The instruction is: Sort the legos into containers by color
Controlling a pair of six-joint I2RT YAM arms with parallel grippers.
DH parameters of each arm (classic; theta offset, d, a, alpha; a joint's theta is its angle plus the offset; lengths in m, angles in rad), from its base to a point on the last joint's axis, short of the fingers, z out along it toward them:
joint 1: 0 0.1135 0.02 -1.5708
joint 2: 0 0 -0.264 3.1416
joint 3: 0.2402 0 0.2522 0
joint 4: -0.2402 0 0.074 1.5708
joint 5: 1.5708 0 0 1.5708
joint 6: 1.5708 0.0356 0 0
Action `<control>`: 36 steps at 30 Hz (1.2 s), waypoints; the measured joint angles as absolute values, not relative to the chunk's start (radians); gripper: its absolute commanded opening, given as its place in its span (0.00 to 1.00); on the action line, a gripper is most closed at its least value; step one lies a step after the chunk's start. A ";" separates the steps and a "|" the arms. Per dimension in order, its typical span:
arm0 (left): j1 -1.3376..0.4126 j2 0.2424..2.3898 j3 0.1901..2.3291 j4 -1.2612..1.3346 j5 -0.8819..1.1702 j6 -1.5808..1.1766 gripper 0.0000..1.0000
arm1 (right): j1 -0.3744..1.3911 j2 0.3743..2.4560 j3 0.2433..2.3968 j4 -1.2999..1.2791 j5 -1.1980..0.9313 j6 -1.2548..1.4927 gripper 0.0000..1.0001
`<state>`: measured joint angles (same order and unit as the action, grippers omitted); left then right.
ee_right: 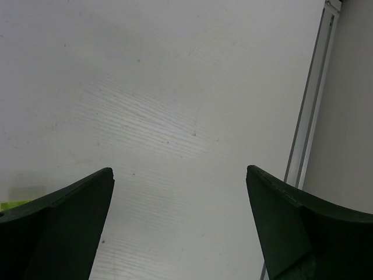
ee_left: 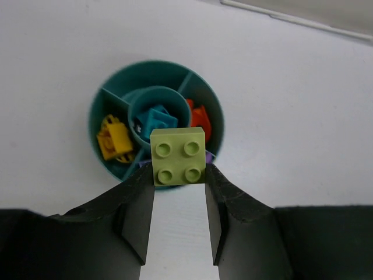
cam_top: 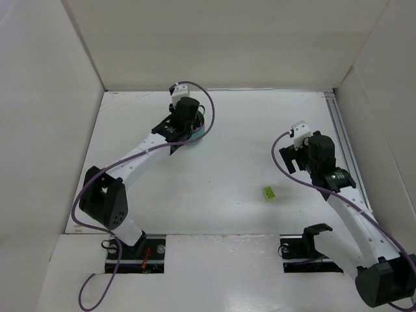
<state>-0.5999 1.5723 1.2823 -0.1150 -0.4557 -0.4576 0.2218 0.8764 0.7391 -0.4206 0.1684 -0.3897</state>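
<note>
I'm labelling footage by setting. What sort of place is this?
Likely a robot test bench, not a home: a white table boxed in by plain white boards, a left arm and right arm bolted at its near edge, and a teal dish of toy bricks.

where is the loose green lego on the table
In the top view the green lego lies alone on the table, right of centre, just left of the right arm.

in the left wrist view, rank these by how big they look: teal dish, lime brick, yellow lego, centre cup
1. teal dish
2. centre cup and lime brick: these look alike. The brick is held nearer the camera, so I can't rank them.
3. yellow lego
</note>
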 measured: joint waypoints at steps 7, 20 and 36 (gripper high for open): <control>-0.430 1.620 1.298 -0.033 -0.439 -0.374 0.24 | 0.222 0.958 0.745 -0.372 0.144 -0.416 1.00; -0.352 1.817 1.409 -0.014 -0.363 -0.317 0.24 | 0.222 1.055 0.779 -0.332 0.122 -0.441 1.00; -0.315 1.880 1.459 0.009 -0.236 -0.294 0.27 | 0.222 1.071 0.779 -0.328 0.115 -0.442 1.00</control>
